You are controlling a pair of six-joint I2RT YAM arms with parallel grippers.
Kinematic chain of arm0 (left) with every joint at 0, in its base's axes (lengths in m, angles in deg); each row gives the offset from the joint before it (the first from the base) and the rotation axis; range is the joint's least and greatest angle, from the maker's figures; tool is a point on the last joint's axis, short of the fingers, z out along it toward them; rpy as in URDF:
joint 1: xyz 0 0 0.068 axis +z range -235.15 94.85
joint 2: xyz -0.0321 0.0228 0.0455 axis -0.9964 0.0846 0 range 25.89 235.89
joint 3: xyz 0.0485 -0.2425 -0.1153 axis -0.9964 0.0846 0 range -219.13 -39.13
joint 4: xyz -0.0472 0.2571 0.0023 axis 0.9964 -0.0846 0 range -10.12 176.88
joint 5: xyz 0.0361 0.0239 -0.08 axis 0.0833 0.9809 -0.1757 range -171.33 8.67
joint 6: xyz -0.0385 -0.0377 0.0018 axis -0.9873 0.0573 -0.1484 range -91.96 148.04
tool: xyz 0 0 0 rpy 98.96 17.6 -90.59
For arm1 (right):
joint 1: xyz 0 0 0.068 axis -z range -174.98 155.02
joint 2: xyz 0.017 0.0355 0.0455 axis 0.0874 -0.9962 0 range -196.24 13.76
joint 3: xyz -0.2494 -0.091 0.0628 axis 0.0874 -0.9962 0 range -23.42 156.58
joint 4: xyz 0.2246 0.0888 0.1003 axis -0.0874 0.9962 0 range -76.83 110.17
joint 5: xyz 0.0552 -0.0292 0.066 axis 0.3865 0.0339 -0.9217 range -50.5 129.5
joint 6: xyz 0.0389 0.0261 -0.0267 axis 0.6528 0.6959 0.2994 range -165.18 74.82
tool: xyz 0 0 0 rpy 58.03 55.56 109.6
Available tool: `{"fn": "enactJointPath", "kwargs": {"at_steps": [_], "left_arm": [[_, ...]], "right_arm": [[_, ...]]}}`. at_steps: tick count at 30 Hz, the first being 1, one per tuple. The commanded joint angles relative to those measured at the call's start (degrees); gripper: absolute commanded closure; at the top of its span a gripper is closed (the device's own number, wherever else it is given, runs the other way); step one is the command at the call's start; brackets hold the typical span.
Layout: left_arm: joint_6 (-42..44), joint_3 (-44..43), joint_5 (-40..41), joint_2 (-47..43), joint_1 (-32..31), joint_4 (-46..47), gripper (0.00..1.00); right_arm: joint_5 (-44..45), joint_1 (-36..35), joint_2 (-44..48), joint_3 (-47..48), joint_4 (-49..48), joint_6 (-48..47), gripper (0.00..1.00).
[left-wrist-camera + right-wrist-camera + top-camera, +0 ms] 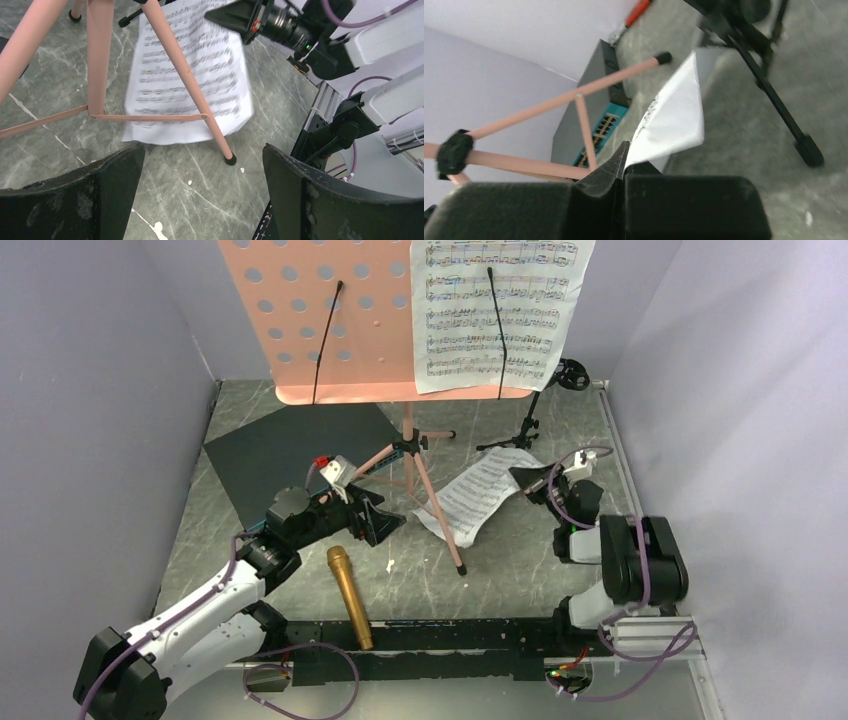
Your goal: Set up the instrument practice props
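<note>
We see right end effector (621, 150) clamped on the loose music page (676, 120); left end effector (202, 152) wide apart, stand leg (185, 75) just ahead.

Pink stand (380, 352) upright, one page (530, 310) on it — second page (478, 495) by legs; gold microphone (348, 590) flat.

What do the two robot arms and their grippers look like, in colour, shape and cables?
The left arm and right arm have white links with black joints. Purple cables run along them. The left gripper and right gripper each have two broad, black, wedge-shaped fingers, scuffed at the edges.
</note>
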Motion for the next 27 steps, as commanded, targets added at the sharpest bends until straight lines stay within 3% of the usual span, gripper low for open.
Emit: {"fn": "enactJointPath", "kwargs": {"at_steps": [1,6,10,19,27], "left_arm": [[0.39,-2.21,-0.74,-1.42,-0.11,1.01,0.07],[0.5,-1.86,-0.39,-2.3,-0.11,1.2,0.07],[0.74,-2.15,-0.73,-2.27,-0.11,1.17,0.07],[-0.7,-1.91,-0.8,-1.19,-0.11,2.93,0.07],[-1.47,-2.49,-2.22,1.88,-0.11,6.53,0.07]], "right_arm": [[-0.15,-0.13,12.34,5.54,16.62,-9.92,1.0],[-1.07,-0.13,24.84,13.94,38.56,-20.72,1.0],[-3.03,-0.13,32.72,18.68,51.81,-24.19,1.0],[-10.38,-1.85,41.09,22.29,62.84,-21.65,1.0],[-15.68,-7.63,49.12,24.56,70.46,-27.74,1.0]]}}
